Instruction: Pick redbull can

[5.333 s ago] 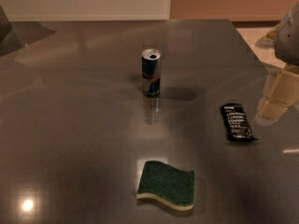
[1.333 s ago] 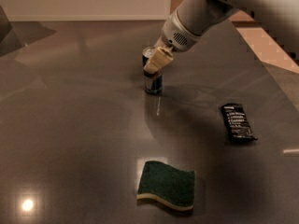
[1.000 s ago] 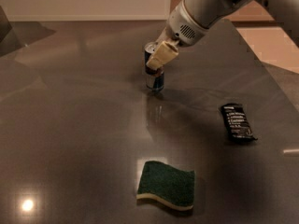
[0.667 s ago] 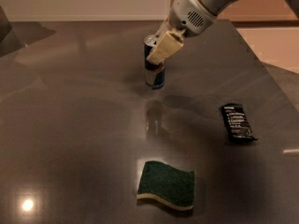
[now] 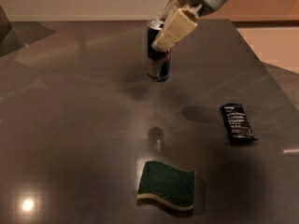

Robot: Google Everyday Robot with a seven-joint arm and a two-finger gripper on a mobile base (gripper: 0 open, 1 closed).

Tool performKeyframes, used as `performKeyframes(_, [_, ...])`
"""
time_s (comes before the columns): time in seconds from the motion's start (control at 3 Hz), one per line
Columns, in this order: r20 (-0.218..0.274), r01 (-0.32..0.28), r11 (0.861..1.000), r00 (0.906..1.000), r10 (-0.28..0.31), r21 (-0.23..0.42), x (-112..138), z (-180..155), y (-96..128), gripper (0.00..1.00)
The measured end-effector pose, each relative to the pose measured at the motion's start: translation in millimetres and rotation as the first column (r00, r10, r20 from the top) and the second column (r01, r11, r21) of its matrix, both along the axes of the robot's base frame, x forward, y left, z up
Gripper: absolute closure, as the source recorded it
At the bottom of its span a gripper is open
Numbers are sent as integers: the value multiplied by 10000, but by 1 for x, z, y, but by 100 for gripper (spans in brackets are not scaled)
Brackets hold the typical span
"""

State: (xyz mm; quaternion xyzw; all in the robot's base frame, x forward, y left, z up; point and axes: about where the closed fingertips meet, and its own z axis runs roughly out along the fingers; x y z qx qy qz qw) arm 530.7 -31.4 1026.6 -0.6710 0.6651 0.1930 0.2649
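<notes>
Clearly the hand [image 5: 164, 31] pinches the redbull can [image 5: 159, 65] near its top with 2 fingers (can upright, body hanging below the hand).

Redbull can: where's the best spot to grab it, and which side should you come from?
The redbull can is tall, slim and upright, so the best hold is across its round side wall, up near the top. Come in from above and to the right, where nothing stands in the way. The gripper sits just there, pinching the can's upper half from that side.
</notes>
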Motion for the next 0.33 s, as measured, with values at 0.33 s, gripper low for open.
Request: performKeyframes(0.33, [13, -45, 10000, 10000, 45, -4, -1, 3, -1, 100])
